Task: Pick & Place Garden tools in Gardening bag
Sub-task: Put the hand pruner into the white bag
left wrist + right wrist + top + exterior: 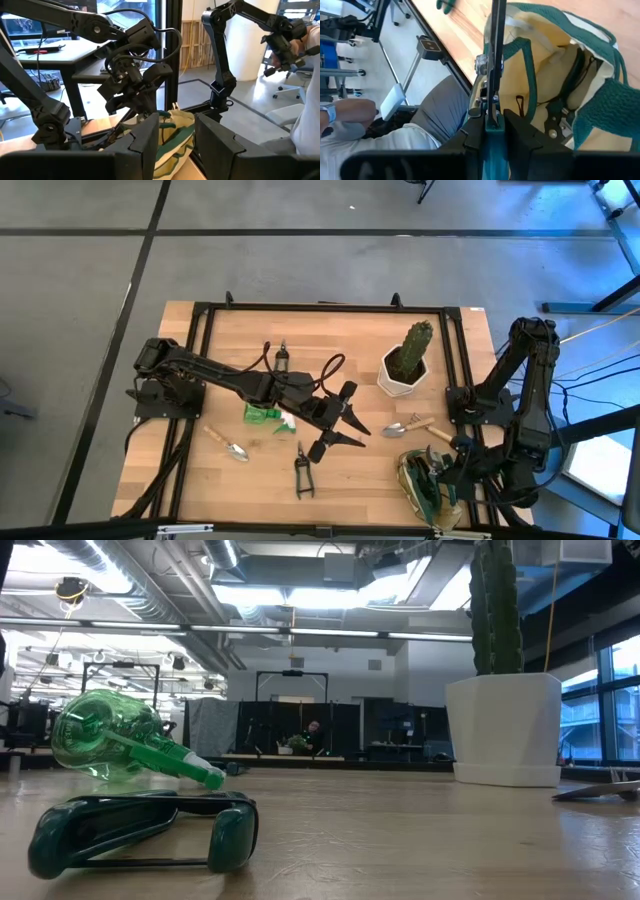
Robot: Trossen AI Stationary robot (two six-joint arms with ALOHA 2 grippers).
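Two arms are seen over the wooden table (330, 480). The left gripper (340, 425) is held above the table's middle with its fingers spread apart and nothing between them; in its wrist view the fingers (145, 145) are well apart. Just beside it, toward its arm, lies the green spray bottle (268, 415); one pair of black pruning shears (301, 470) lies near it toward the front edge, and a trowel (228, 445) farther off. The right gripper (455, 475) is at the gardening bag (425, 480), its fingers closed on the dark green handles of a pair of pruning shears; shears (555, 120) are seen inside the bag. A second trowel (410, 426) lies near the cactus pot (402, 375). No writing or label can be read.
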